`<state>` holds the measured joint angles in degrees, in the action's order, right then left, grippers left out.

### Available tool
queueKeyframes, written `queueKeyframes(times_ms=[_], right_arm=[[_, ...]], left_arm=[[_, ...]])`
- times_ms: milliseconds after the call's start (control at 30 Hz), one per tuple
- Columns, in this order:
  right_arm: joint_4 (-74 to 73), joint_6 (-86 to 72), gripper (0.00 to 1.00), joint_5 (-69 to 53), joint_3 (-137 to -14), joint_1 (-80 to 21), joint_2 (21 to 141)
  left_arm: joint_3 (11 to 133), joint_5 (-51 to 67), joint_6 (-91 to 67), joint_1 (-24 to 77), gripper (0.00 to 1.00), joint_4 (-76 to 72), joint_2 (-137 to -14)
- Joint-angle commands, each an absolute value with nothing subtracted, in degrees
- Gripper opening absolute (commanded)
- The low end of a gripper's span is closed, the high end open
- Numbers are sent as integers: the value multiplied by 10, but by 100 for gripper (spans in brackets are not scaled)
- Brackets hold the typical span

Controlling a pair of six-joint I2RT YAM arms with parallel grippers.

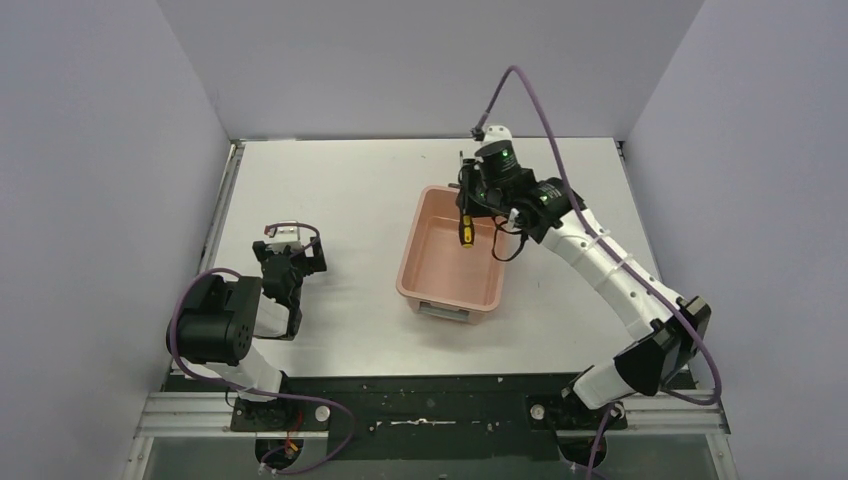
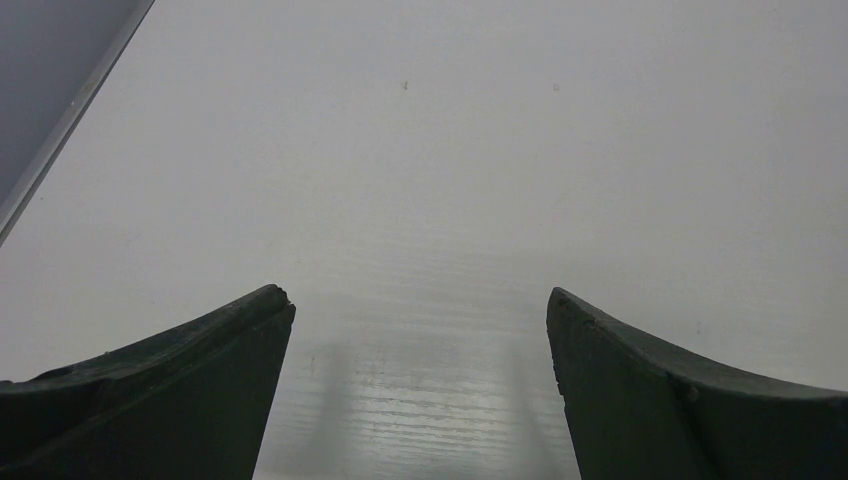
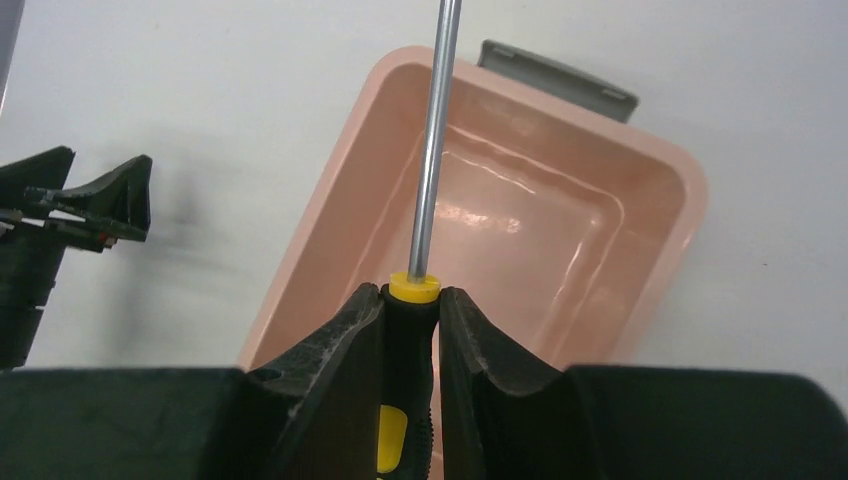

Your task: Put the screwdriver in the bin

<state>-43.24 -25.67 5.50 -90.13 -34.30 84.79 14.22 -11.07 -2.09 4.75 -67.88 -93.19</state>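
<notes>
While the top view gives only a small yellow-and-black shape under the right gripper [image 1: 468, 205], the right wrist view settles the grip: both fingers [image 3: 330, 350] are pressed against the black handle of the screwdriver [image 3: 428, 160], just behind its yellow collar, so the tool is clamped and lifted. From that wrist camera the bare metal shaft runs straight away from the fingers and leaves the top of the frame, so its tip cannot be seen; below it lies the open bin [image 3: 688, 205], its pink floor glossy and holding nothing, with a grey clip [image 3: 558, 78] at the short end farthest from the camera. Seen from above, the screwdriver hangs over the far part of the bin, above its inside and not touching the walls or floor. Only the top view shows how the two arms sit: the right one stretched far out across the table [image 1: 340, 190], the left one folded near its base, well apart from the bin. Looking through the left wrist camera, the left gripper [image 2: 420, 300] has its dark fingers spread wide, with only pale tabletop between them and nothing held.
</notes>
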Motion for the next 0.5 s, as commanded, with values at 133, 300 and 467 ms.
queueKeyframes(times_ms=[133,300,467], right_arm=[[-366,-300,0,85,-834,-398,917],[-330,-314,0,92,-761,-412,966],[-289,-321,0,109,-719,-414,1010]], left_arm=[[146,-105,-16,45,97,-694,-923],[146,-106,-16,44,97,-693,-923],[146,-105,-16,44,97,-694,-923]])
